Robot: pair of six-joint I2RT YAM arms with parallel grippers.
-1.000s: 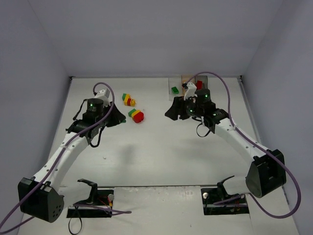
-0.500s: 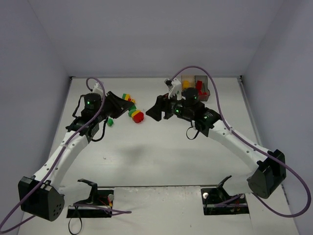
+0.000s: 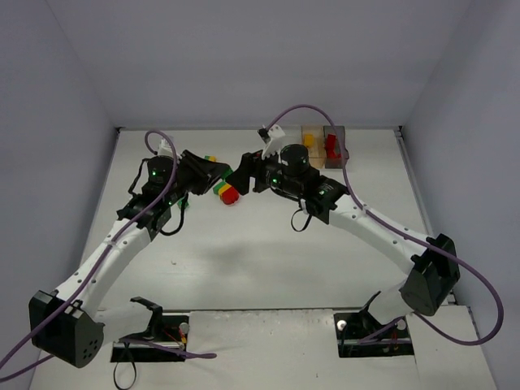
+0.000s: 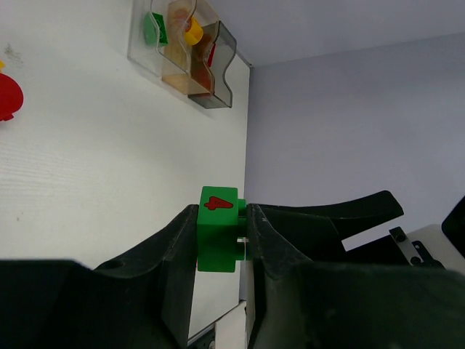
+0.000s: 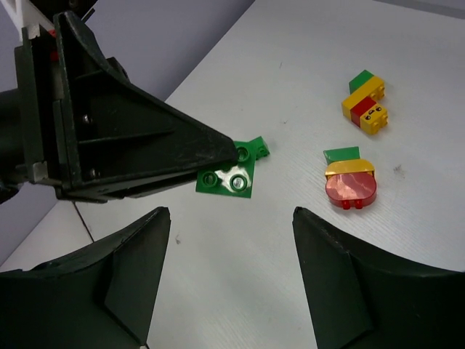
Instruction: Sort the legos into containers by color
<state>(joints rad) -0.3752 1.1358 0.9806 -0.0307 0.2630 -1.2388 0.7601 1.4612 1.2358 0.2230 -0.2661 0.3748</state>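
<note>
My left gripper (image 4: 221,218) is shut on a green brick (image 4: 216,236) with a red mark on its top, held above the table. In the top view it (image 3: 213,173) is just behind a red, yellow and green clump (image 3: 228,192). My right gripper (image 5: 231,212) is open and empty, facing the left gripper, with the green brick (image 5: 231,174) just beyond its fingertips. The red-topped clump (image 5: 350,180) and a yellow, red and green clump (image 5: 365,102) lie left of the middle. The containers (image 3: 321,145) hold green, yellow and red legos (image 4: 182,51).
A small green lego (image 3: 181,204) lies on the table beside my left arm. The two grippers nearly meet at the middle back of the table. The back wall runs right behind the containers. Purple cables loop over both arms.
My right gripper has swung left from the containers towards the clumps. My left gripper has moved back and right with the green brick, uncovering a green lego on the table.
</note>
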